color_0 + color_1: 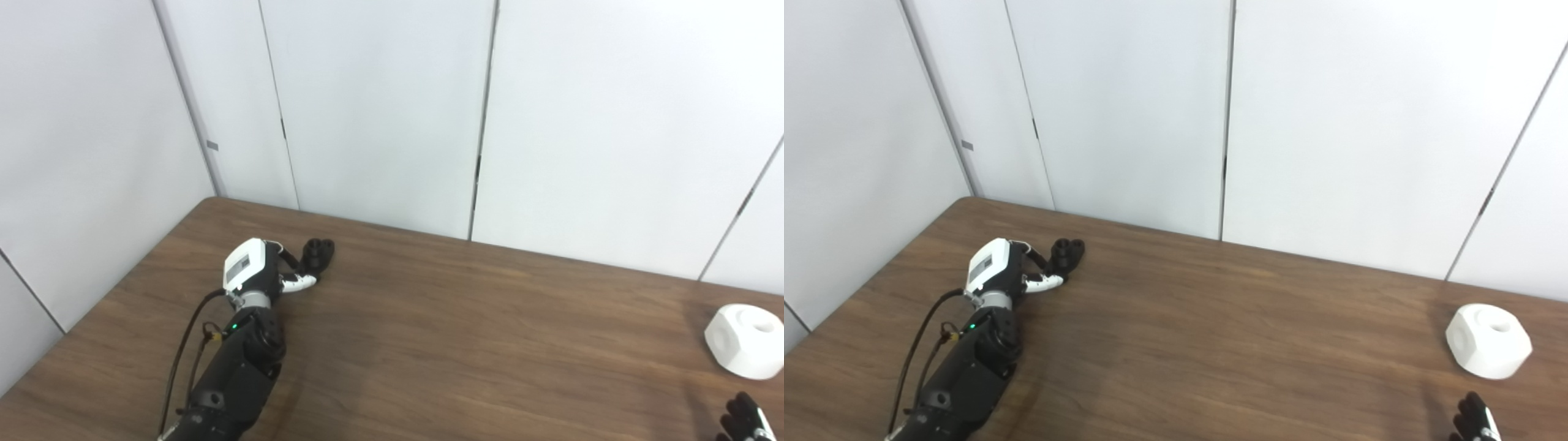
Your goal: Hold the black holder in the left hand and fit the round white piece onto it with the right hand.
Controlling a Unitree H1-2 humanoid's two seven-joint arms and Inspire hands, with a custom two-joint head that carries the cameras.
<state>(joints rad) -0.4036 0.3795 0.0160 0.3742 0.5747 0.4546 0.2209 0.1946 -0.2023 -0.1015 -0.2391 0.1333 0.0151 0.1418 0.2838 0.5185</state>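
1. Left eye view: one brown wooden table (465, 343), backed by plain white wall panels (380, 110).
2. One black holder (318, 253) lying on the table near the far left corner, with round sockets showing on its top.
3. Left hand (260, 269) reaching in beside the holder, fingers (300, 282) curled toward it and touching its near side; cannot tell whether actually grasped or only touched.
4. Grey label patch on the white back of the left hand, nothing readable on it. One green light lit on the wrist just below.
5. One round white piece (746, 340) resting on the table at the far right, well apart from the holder, with a round hole in its top face. No writing seen on it.
6. Right hand (744, 419) showing only as dark fingertips at the bottom right corner, near the white piece but not touching it; cannot tell whether spread or clenched.
7. Right eye view: same count, namely one holder (1067, 252), one white piece (1488, 340), two hands.
8. Left hand (1007, 272) again against the holder's near side, grasp still unclear from here.
9. Right hand (1475, 419) cut off by the bottom edge, just below the white piece, apart from it.
10. No brand or readable text anywhere in either view.
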